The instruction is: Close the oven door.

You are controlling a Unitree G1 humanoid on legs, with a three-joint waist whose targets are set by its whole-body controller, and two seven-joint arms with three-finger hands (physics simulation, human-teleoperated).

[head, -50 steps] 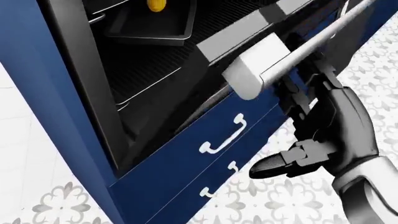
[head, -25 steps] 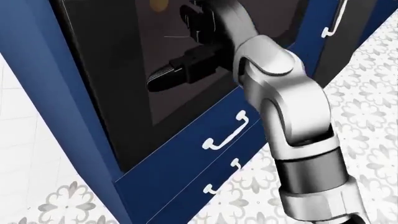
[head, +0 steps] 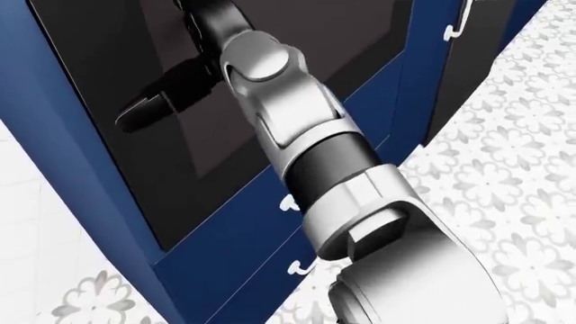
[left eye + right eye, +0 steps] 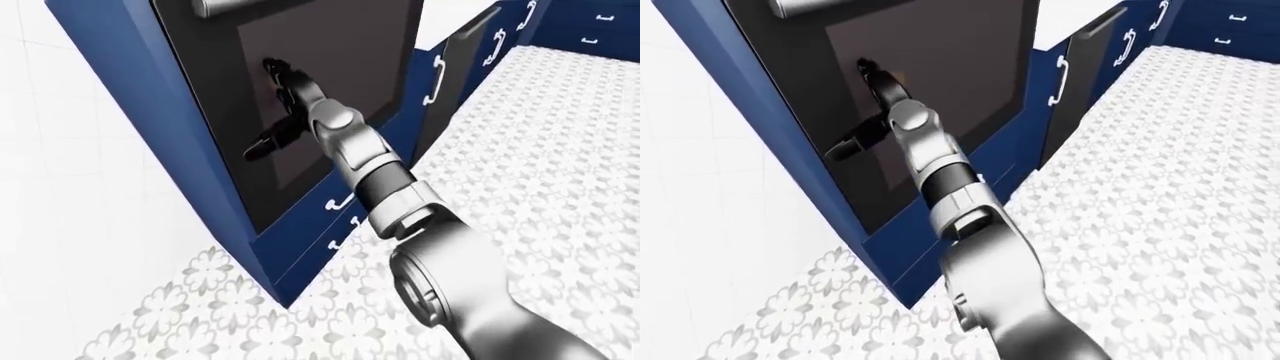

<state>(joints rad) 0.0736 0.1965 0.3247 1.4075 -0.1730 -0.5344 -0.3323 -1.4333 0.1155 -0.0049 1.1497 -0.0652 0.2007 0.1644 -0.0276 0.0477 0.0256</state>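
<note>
The oven door (image 4: 350, 60) is a dark glass panel set in a blue cabinet column, and it stands upright against the oven front. Its grey handle bar (image 4: 235, 6) shows at the top edge of the left-eye view. My right hand (image 4: 283, 101) reaches up from the lower right, with open fingers lying flat against the glass and the thumb (image 3: 144, 108) sticking out to the left. It holds nothing. The oven's inside is hidden behind the door. My left hand is not in any view.
Blue drawers with white handles (image 4: 341, 202) sit under the oven. A dark appliance panel (image 4: 455, 82) and more blue cabinets (image 4: 500, 37) run to the right. Patterned floor tiles (image 4: 560, 165) spread to the right and below. A white wall (image 4: 60, 187) is on the left.
The door has swung up from open, with racks and tray showing, to upright. My right hand went from under the handle bar to flat on the glass. The camera has shifted too.
</note>
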